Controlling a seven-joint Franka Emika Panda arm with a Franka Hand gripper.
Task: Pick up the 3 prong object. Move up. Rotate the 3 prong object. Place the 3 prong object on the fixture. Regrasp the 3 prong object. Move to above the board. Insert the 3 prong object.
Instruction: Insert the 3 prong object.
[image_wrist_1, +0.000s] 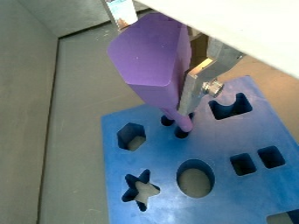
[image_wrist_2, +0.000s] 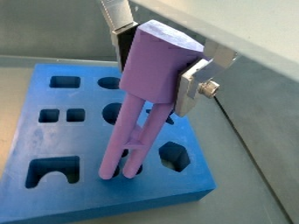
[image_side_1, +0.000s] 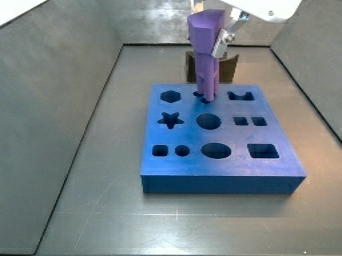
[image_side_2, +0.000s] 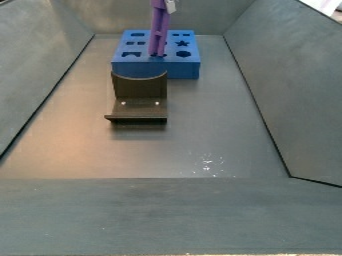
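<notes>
Purple plastic three-prong peg (image_wrist_2: 142, 105) hangs upright from your hand (image_wrist_2: 158, 70), clamped by its thick head between the silver fingers (image_wrist_2: 193, 80); its prong tips meet the thick blue cutout board (image_wrist_2: 70, 144) directly below, long axis near vertical.

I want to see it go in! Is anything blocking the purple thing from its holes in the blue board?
Nothing visible blocks it. The gripper holds the 3 prong object upright over the board, and its prong tips are already at the board's top face with nothing in between. Whether they sit exactly in their holes cannot be told.
</notes>
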